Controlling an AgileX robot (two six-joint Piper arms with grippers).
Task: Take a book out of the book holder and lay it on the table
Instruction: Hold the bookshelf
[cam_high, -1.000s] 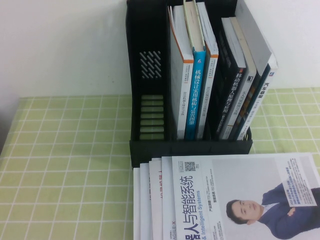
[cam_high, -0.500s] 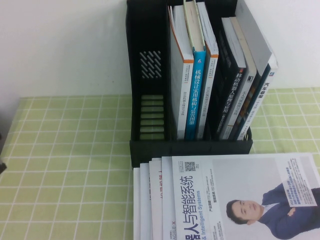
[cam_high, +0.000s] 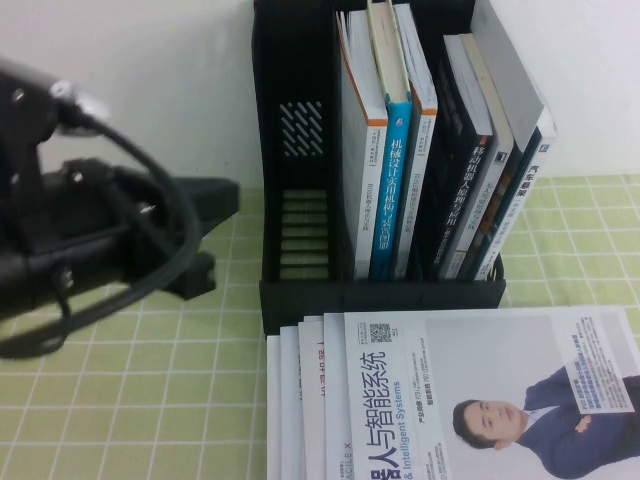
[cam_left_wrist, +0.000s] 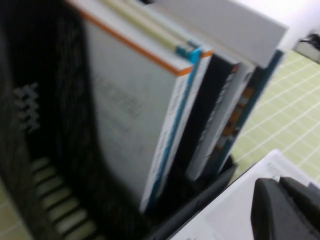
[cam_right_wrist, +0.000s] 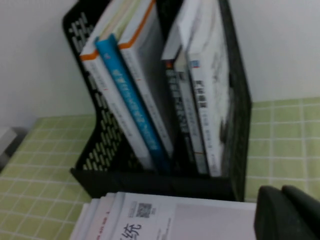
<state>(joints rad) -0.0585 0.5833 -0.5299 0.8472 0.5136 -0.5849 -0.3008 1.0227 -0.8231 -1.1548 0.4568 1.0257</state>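
Left gripper (cam_high: 205, 235), shut, faces the book holder (cam_high: 300, 60) for a grab; right gripper (cam_right_wrist: 287, 212) hangs clear near its front.

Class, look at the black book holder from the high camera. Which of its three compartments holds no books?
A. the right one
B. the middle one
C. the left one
C: the book holder's left compartment shows only its bare slotted floor, while the left claw hovers beside it; the right claw is well above the table.

The top magazine (cam_high: 480, 395) cover reads "人与智能系统" and "& Intelligent Systems", beside a QR code (cam_high: 380, 333). The blue spine (cam_high: 389, 190) reads "机械设计实用机构"; its remaining characters are illegible.
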